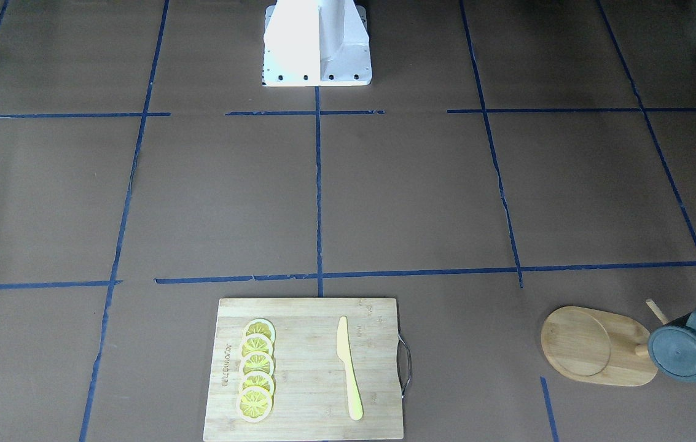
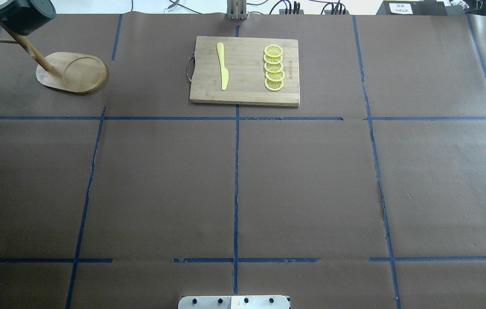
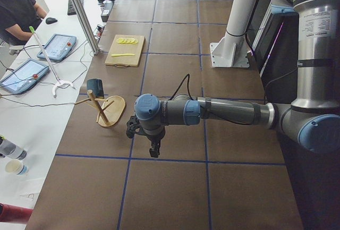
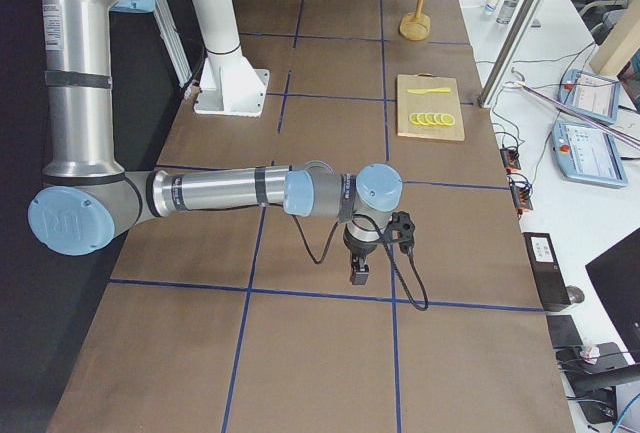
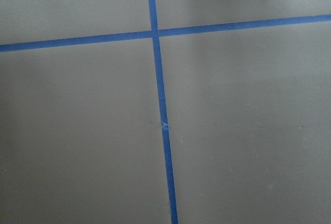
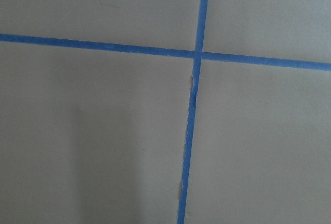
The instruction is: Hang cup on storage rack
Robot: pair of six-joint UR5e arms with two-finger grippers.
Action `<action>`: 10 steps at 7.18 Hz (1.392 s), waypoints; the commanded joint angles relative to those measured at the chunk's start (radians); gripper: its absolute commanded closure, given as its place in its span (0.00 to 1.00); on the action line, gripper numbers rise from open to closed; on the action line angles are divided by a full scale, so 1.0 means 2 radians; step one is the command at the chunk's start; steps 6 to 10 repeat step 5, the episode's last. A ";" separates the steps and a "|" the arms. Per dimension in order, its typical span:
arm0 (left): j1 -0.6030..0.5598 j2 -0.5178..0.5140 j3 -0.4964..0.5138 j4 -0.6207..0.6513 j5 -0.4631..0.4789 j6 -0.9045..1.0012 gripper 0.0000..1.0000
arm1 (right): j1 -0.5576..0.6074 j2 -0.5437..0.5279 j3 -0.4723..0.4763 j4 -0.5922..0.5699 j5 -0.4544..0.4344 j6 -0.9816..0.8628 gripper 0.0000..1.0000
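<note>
Overhead exterior | ribbed mug [image 2: 26, 16] hangs on mug tree [image 2: 54, 79], task looks done | left gripper [image 3: 154, 150], right gripper [image 4: 358, 274] well away from mug tree; jaws: cannot tell

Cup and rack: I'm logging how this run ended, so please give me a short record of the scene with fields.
cup: up on the storage rack, clear of the table, its bottom toward the front-facing camera
storage rack: stands at the robot's far left; oval base bare
left claw: over bare table, far from the rack; open or shut cannot be told
right claw: likewise
cutting board: far middle, holds a yellow knife and five lemon slices in a row
task: looks done
</note>
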 commanded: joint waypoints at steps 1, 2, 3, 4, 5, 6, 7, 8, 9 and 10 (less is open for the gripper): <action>0.000 0.000 0.000 0.000 -0.002 0.000 0.00 | 0.000 0.003 0.000 0.000 -0.006 -0.002 0.00; 0.000 0.005 -0.002 0.000 -0.003 0.000 0.00 | 0.001 0.004 0.001 0.000 -0.012 -0.002 0.00; 0.000 0.009 -0.007 0.000 -0.003 0.000 0.00 | 0.002 0.005 0.004 0.000 -0.028 -0.002 0.00; 0.000 0.011 -0.009 -0.001 -0.004 0.000 0.00 | 0.001 0.005 0.004 0.000 -0.039 -0.002 0.00; 0.000 0.011 -0.014 0.000 -0.004 0.000 0.00 | 0.001 0.005 0.004 0.000 -0.039 -0.003 0.00; 0.000 0.011 -0.014 0.000 -0.004 0.000 0.00 | 0.001 0.005 0.004 0.000 -0.039 -0.003 0.00; 0.000 0.011 -0.014 0.000 -0.004 0.000 0.00 | 0.001 0.005 0.004 0.000 -0.039 -0.003 0.00; 0.000 0.011 -0.014 0.000 -0.004 0.000 0.00 | 0.001 0.005 0.004 0.000 -0.039 -0.003 0.00; 0.000 0.011 -0.014 0.000 -0.004 0.000 0.00 | 0.001 0.005 0.004 0.000 -0.039 -0.003 0.00; 0.000 0.011 -0.014 0.000 -0.004 0.000 0.00 | 0.001 0.005 0.004 0.000 -0.039 -0.003 0.00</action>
